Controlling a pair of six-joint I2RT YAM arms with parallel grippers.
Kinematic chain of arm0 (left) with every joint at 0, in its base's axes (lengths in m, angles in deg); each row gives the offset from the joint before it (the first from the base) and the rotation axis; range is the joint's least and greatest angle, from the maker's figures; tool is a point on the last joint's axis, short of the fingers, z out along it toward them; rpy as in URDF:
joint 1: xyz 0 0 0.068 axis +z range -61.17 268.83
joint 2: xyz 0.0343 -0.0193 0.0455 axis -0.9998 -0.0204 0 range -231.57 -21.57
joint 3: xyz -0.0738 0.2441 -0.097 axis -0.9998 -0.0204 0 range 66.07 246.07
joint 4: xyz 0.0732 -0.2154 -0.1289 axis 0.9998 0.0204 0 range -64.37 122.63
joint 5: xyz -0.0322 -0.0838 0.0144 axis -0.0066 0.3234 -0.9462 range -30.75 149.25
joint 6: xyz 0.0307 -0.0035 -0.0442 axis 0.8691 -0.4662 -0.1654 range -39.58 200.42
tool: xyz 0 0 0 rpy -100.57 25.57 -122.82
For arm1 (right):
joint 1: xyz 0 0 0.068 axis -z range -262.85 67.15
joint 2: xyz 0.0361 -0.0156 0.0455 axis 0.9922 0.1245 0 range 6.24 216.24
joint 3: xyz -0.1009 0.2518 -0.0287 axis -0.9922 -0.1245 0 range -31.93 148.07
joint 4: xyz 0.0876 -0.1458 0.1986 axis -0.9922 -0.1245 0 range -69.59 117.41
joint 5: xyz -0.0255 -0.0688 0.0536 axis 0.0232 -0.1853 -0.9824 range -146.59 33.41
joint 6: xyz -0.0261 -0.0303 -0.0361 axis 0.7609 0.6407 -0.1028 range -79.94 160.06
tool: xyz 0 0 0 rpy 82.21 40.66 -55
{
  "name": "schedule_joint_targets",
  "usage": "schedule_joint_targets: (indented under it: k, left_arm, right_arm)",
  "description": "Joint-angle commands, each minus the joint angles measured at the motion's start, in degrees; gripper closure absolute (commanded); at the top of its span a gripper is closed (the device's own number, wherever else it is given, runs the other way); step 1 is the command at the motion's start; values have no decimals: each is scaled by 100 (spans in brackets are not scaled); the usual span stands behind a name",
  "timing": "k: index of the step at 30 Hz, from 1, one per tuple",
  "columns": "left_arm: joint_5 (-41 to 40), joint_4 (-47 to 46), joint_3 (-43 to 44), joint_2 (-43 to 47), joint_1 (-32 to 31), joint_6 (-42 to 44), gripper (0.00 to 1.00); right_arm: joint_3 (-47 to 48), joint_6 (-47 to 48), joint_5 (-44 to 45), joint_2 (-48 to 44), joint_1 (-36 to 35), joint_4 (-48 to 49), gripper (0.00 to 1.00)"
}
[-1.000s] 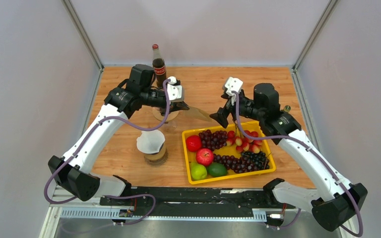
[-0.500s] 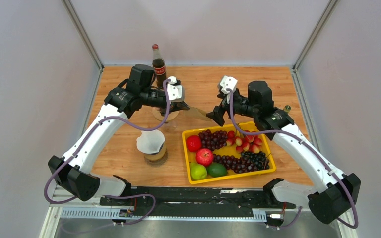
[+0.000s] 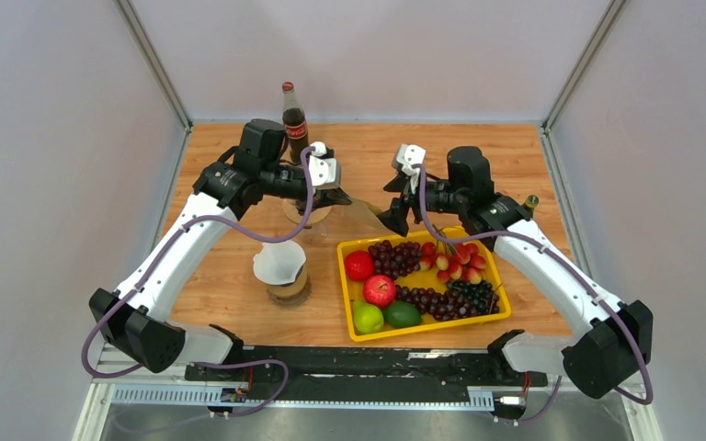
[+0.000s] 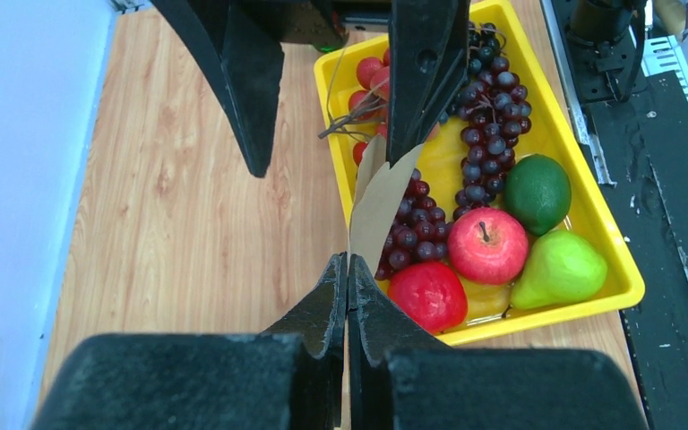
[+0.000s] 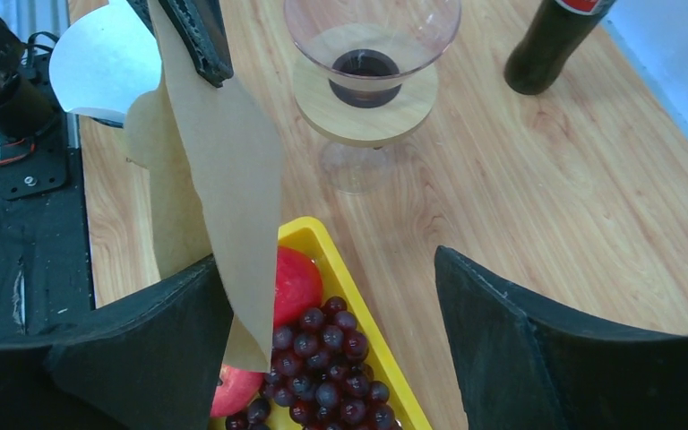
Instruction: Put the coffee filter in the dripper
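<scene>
Brown paper filter is hanging in mid-air between the two arms, near the far left corner of the fruit tray.
Left gripper is pinching one edge, jaws fully closed, above the glass dripper. Right gripper is standing open, its fingers straddling the free edge. The paper is looking light, thin and floppy, so a gentle hold near the rim seems safest.
</scene>
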Motion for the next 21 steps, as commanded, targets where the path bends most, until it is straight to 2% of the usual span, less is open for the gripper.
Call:
schedule_joint_targets:
  k: [1, 5, 12, 14, 17, 19, 21]
  left_arm:
    - [306, -165, 163, 68, -33, 43, 100]
    - [286, -170, 164, 54, -52, 36, 100]
    - [211, -236, 168, 27, -60, -32, 100]
    - [198, -322, 157, 31, -63, -113, 100]
    - [175, -451, 136, 35, -65, -207, 99]
    - [105, -585, 92, 41, -66, -371, 86]
    - [-49, -837, 39, 62, -69, -687, 67]
  right_arm:
    - [326, -72, -538, 218, -88, 335, 19]
    - [441, -134, -674, 372, -152, 335, 43]
    - [400, -88, -981, 257, -178, 340, 78]
    - [374, -37, -1121, 220, -191, 335, 98]
    - [341, 8, -1086, 152, -233, 339, 100]
    - [338, -11, -893, 108, -252, 339, 100]
    - [355, -125, -504, 57, -261, 343, 100]
